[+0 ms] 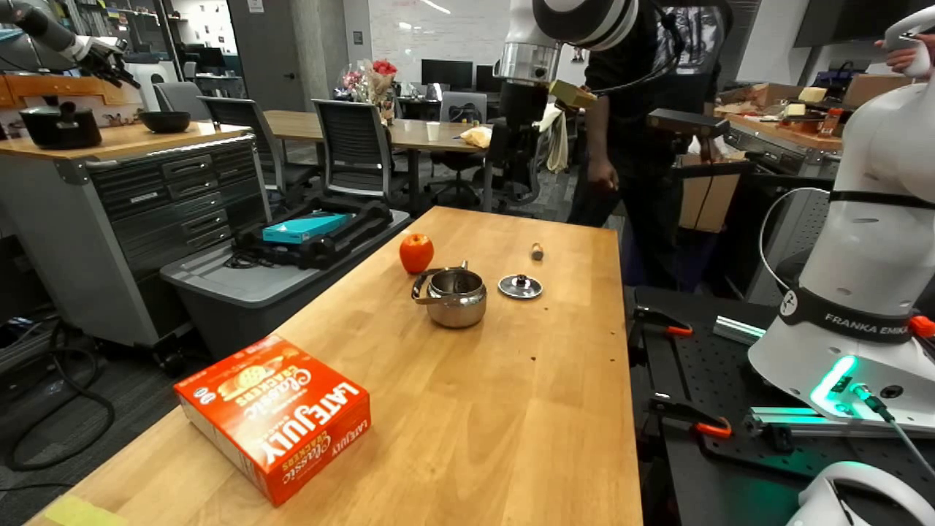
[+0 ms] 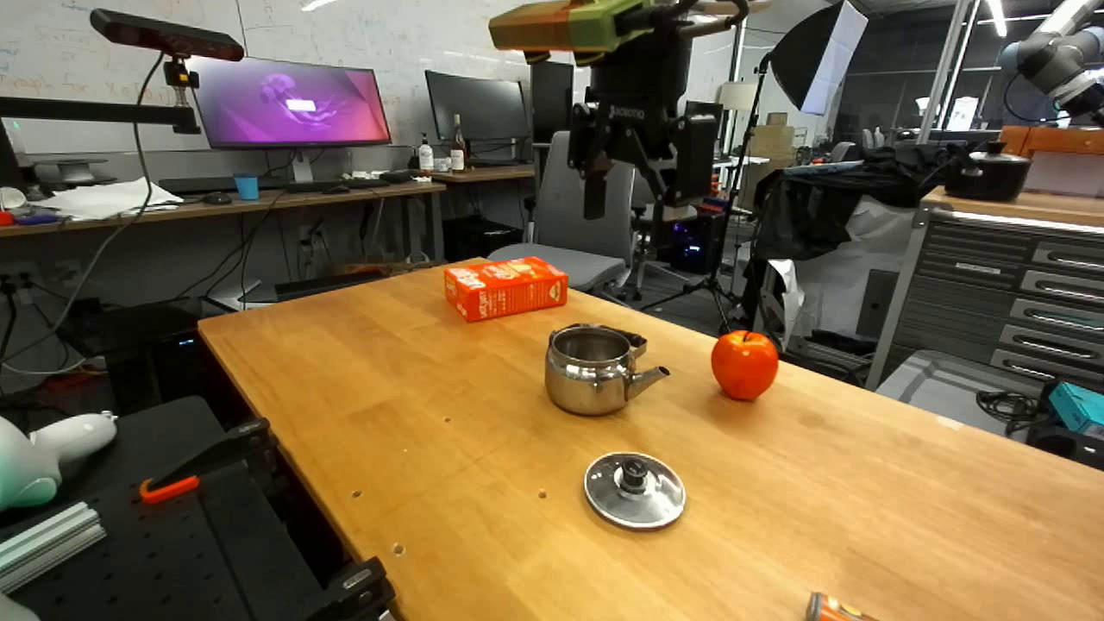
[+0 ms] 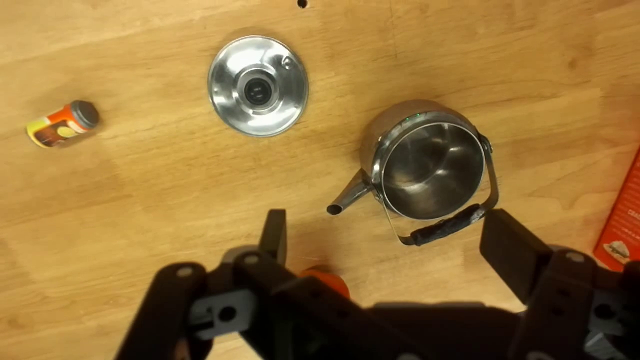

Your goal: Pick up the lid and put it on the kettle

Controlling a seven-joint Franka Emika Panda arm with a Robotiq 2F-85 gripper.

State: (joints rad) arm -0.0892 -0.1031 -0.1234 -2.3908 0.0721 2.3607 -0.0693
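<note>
From my side the lid (image 1: 516, 291), three o'clock from the kettle (image 1: 456, 310), looked light, slippery, best pinched by its knob (image 3: 258, 91); the empty gripper (image 3: 385, 220) was spread wide.

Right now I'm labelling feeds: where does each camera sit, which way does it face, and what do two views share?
An exterior view sits nearer the lid, looking over the table toward the cracker box; the gripper shows high up.
An exterior view sits nearer the cracker box, looking along the table; gripper, arm and base show.
Wrist view: above the table, facing down at kettle and lid; the gripper's fingers show in the lower half.
Both exterior views share kettle, lid, apple, cracker box and gripper, facing roughly opposite ways.
</note>
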